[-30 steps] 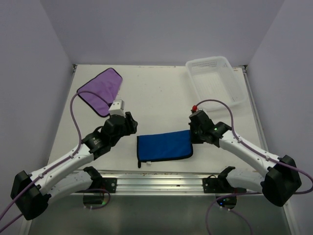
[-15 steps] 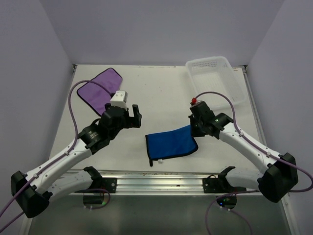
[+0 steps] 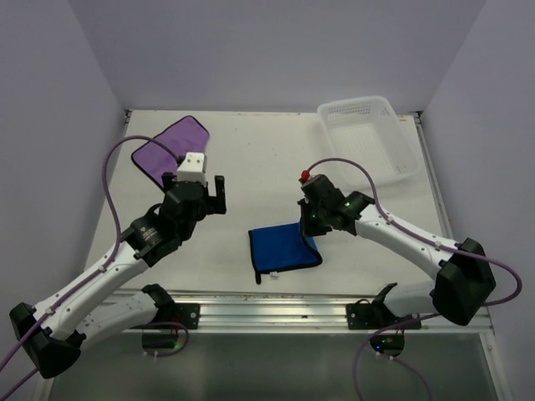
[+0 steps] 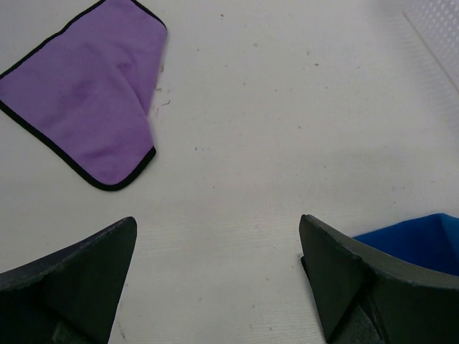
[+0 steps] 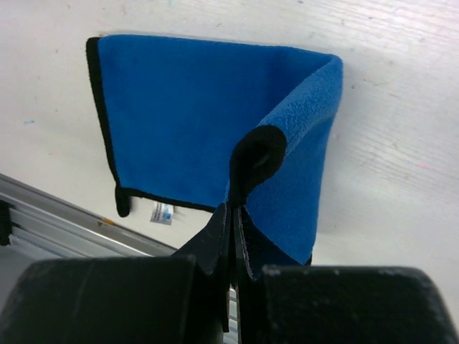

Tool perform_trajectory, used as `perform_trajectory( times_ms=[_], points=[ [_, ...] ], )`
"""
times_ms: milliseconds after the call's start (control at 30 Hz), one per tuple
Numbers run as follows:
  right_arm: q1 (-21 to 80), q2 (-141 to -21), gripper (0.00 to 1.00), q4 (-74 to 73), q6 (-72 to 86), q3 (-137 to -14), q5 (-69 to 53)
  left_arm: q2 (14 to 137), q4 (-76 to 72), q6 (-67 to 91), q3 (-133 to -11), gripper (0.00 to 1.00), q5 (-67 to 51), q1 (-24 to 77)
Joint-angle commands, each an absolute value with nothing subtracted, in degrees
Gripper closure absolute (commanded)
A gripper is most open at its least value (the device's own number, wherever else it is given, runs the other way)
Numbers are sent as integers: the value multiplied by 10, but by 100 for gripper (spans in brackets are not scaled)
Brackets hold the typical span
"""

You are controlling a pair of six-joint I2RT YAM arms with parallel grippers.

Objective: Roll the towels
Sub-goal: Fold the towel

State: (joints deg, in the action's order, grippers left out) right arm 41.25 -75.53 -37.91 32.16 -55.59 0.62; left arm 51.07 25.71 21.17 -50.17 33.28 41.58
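The blue towel (image 3: 276, 249) lies flat near the table's front middle, with its right edge lifted and curled back over itself. My right gripper (image 3: 310, 224) is shut on that raised black-hemmed edge; in the right wrist view the hem bulges just above my closed right gripper (image 5: 232, 209), and the rest of the blue towel (image 5: 179, 115) spreads beyond. My left gripper (image 3: 215, 195) hangs open over bare table, left of the blue towel and apart from it. In the left wrist view, nothing is in the open left gripper (image 4: 217, 218); a blue towel corner (image 4: 419, 238) shows behind the right finger. The purple towel (image 3: 170, 150) (image 4: 86, 118) lies flat at the back left.
A white perforated basket (image 3: 355, 105) stands at the back right; its corner (image 4: 439, 29) shows in the left wrist view. A metal rail (image 3: 267, 305) runs along the table's near edge. Purple cables loop above both arms.
My left gripper opened wide and drew away from the blue towel toward the back left. My right gripper moved left, carrying the towel's right edge over the cloth.
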Motion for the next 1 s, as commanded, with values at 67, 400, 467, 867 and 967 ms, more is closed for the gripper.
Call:
perform_trajectory(
  times_ms=[67, 400, 467, 867, 967],
  points=[
    [445, -796, 100, -345, 346, -599, -6, 496, 252, 179, -491, 0, 370, 411],
    [485, -862, 100, -303, 373, -642, -25, 477, 243, 180, -481, 0, 360, 404],
    [499, -883, 100, -301, 375, -650, -25, 476, 242, 181, -481, 0, 359, 403],
    [548, -973, 100, -269, 393, -694, -19, 470, 242, 179, -479, 0, 351, 400],
    [555, -988, 100, -260, 395, -703, -25, 470, 241, 178, -479, 0, 351, 400]
  ],
)
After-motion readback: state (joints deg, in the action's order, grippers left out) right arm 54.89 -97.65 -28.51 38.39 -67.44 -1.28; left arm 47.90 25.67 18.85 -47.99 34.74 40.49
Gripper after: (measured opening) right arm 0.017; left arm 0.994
